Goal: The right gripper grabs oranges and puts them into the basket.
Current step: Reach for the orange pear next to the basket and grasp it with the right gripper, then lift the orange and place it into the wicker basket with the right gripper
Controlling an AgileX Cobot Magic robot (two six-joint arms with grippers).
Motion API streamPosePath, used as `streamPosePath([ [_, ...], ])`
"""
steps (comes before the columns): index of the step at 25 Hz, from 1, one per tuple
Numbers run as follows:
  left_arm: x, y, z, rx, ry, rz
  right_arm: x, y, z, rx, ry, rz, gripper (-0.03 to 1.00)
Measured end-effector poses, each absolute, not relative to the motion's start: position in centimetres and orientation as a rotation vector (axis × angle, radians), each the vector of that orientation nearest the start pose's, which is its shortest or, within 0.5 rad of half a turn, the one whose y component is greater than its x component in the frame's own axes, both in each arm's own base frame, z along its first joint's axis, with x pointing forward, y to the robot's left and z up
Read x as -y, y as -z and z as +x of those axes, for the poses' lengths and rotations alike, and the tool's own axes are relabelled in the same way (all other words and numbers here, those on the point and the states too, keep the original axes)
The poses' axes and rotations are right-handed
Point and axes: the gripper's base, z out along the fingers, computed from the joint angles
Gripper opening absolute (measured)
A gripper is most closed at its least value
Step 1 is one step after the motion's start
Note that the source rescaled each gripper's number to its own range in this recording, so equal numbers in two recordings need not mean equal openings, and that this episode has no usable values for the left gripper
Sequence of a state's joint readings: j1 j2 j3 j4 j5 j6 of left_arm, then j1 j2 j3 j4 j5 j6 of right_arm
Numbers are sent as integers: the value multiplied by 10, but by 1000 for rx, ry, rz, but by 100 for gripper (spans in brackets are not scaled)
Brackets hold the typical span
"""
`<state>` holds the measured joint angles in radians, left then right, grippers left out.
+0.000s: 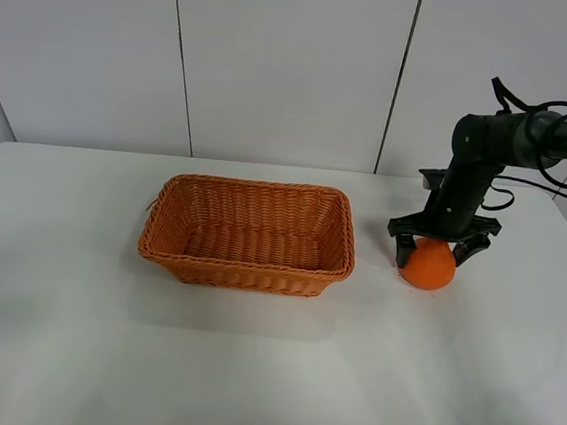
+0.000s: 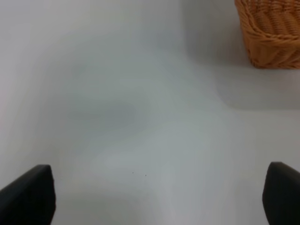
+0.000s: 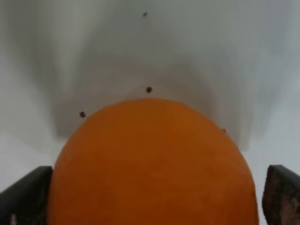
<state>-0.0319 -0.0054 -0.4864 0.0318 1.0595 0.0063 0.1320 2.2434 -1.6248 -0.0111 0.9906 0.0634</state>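
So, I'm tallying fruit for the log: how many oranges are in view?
1. The orange sits on the white table to the right of the basket, straddled by the open right gripper. None shows inside the basket.

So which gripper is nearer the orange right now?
The right. The right gripper straddles the orange, jaws on either side. The left gripper is over the table by a corner of the basket, outside the high view.

No writing, label, brand or number can be read on the basket point(image 1: 242, 274) or the orange point(image 1: 428, 268).
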Motion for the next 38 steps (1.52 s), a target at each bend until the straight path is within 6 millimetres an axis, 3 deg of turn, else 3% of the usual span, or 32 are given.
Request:
streamPosePath([
  [3,-3,-274,-4,-2051,-22,38,-57,-119,434,-3092,4,-113,78],
  [4,-3,-274,-4,-2051,-22,38,-57,-118,434,-3094,4,-113,64],
  [7,-3,-274,-4,-2051,-22,38,-57,-119,435,-3091,4,-113,10],
  [8,-3,-274,-4,-2051,-22,38,-57,-121,435,-3086,3,-112,0],
  [14,-3,-274,-4,-2051,-22,38,-56,-148,436,-3045,14,-119,0],
  [21,-3,-274,-4,-2051,-22,38,-60,-249,448,-2881,-32,-137,0],
  [25,-3,-274,-4,-2051,-22,38,-67,-282,454,-2784,-32,-163,0],
  [29,-3,-274,-4,-2051,-22,38,-101,-296,450,-2733,-49,-264,0],
  [38,-3,-274,-4,-2051,-22,38,-229,-293,409,-2641,-146,-648,0],
])
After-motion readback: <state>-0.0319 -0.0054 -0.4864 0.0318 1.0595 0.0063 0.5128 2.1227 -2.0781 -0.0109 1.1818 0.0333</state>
